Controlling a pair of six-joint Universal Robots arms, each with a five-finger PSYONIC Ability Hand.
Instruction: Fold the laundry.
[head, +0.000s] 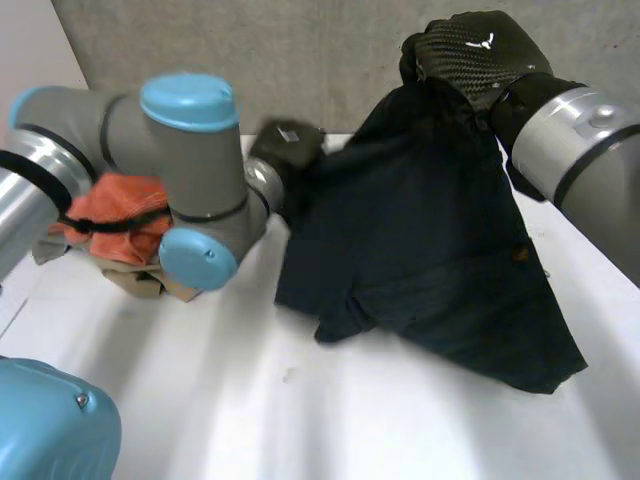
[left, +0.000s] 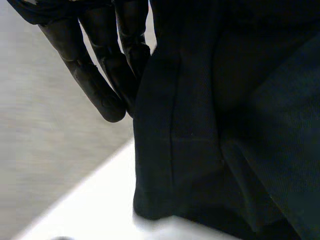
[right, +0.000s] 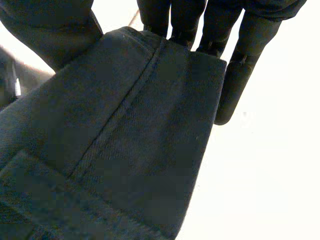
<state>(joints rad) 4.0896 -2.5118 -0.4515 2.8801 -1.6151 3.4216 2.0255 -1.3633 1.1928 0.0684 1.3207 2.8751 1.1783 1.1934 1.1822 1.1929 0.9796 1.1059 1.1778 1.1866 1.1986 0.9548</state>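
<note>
A dark navy garment (head: 430, 250) hangs lifted over the white table (head: 300, 410), its lower hem clear of the surface. My right hand (head: 470, 50) holds its top edge high at the back right. In the right wrist view the thumb presses the hemmed edge (right: 125, 150) against the fingers (right: 240, 75) behind it. My left hand (head: 288, 145) is at the garment's left edge, lower than the right. In the left wrist view its fingers (left: 95, 75) lie along the cloth (left: 225, 125), and that edge runs in behind them.
A pile of orange cloth (head: 120, 205) on beige cloth (head: 140, 282) lies at the table's left, partly behind my left arm (head: 190, 170). A grey wall (head: 300, 50) stands behind the table. Bare table stretches in front of the garment.
</note>
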